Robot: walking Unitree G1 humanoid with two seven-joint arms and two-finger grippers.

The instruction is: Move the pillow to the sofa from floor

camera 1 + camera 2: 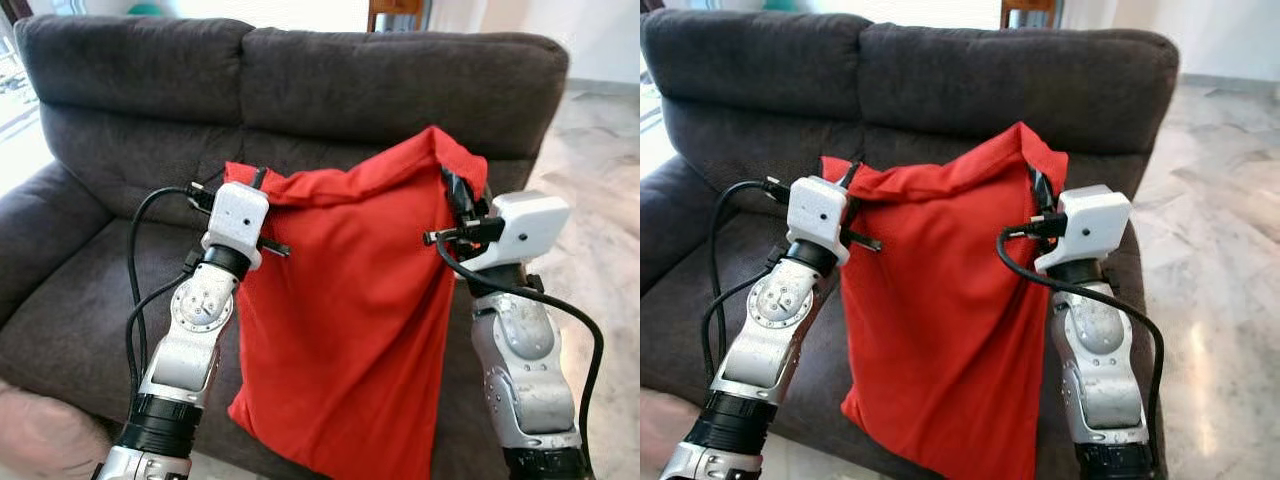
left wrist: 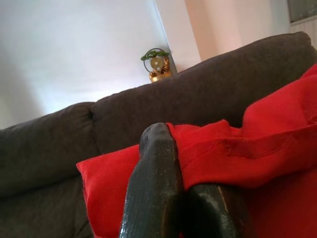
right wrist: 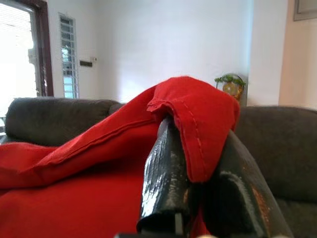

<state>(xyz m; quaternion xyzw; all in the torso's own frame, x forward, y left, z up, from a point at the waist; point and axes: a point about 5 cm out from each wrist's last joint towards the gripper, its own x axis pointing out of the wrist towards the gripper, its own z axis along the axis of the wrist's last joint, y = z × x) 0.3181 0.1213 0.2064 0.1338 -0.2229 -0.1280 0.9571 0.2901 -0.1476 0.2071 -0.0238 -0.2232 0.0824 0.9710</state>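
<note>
A red pillow (image 1: pixel 345 310) rests with its lower end on the seat of the dark grey sofa (image 1: pixel 300 90), held up by its two top corners. My left gripper (image 1: pixel 245 185) is shut on the pillow's upper left corner (image 2: pixel 198 153), its black fingers (image 2: pixel 153 188) pinching the red seam. My right gripper (image 1: pixel 458 195) is shut on the upper right corner (image 3: pixel 198 124), with the fabric folded over between its fingers (image 3: pixel 166 183). The pillow's lower edge rests near the front of the sofa seat (image 1: pixel 90 320).
The sofa's backrest (image 1: pixel 900 70) rises behind the pillow, and its left armrest (image 1: pixel 25 230) lies to my left. Pale marble floor (image 1: pixel 1220 250) stretches away on the right. A small golden ornament (image 2: pixel 158 64) stands behind the sofa. Bright windows (image 3: pixel 20 49) are in the far wall.
</note>
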